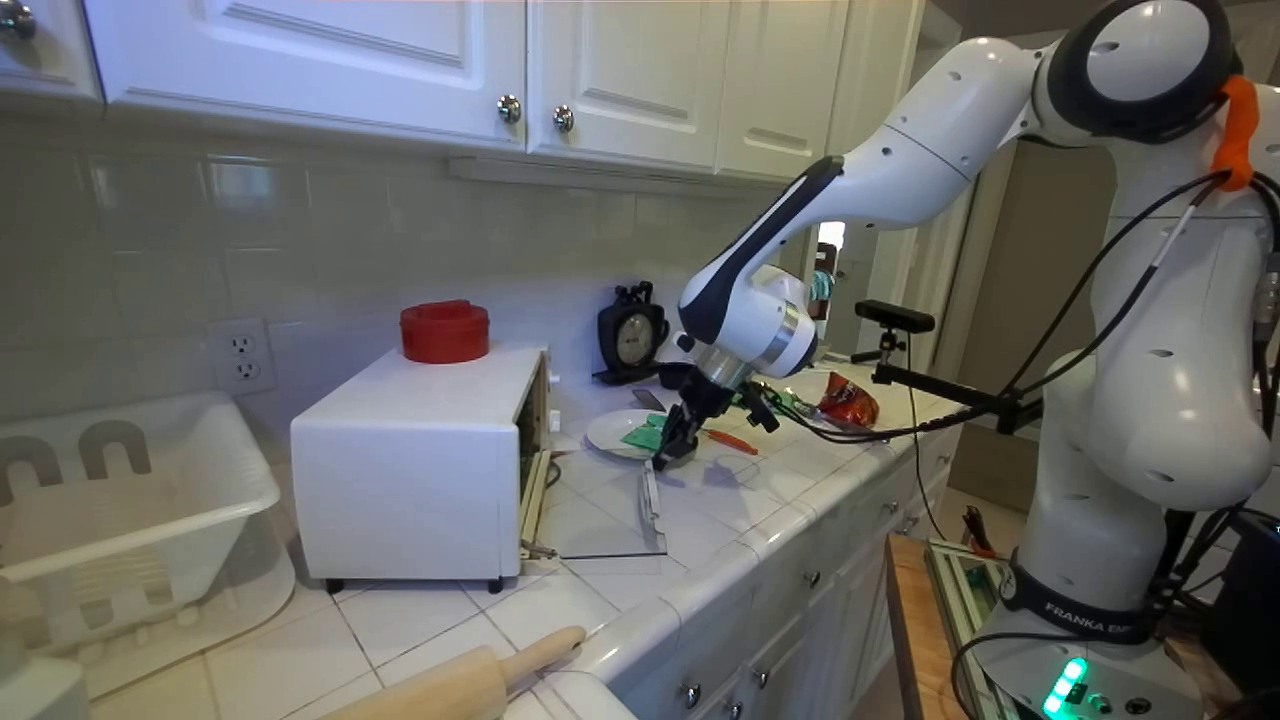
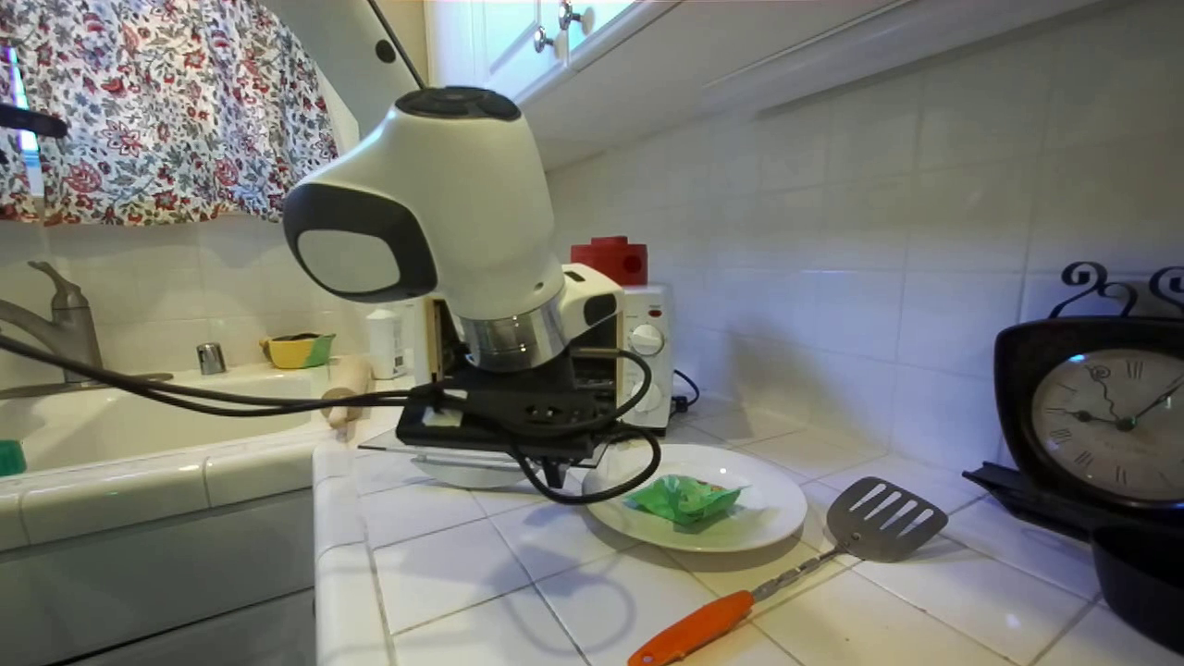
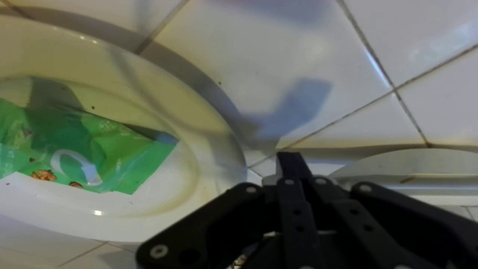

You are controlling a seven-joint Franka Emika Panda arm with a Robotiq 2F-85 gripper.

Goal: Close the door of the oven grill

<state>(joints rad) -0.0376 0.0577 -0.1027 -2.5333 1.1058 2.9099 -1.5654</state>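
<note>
The oven grill is a white box on the tiled counter; its front with knobs shows in an exterior view. Its glassy door is folded down, lying about level in front of the opening. The pale handle runs along the door's outer edge and shows at the right in the wrist view. My gripper points down at the handle's end nearer the plate. In the wrist view its fingertips are together, with nothing seen between them. Whether they touch the handle I cannot tell.
A white plate with a green packet lies close beside the gripper. A spatula and a black clock are nearby. A red container sits on the oven grill. A dish rack and rolling pin are beyond it.
</note>
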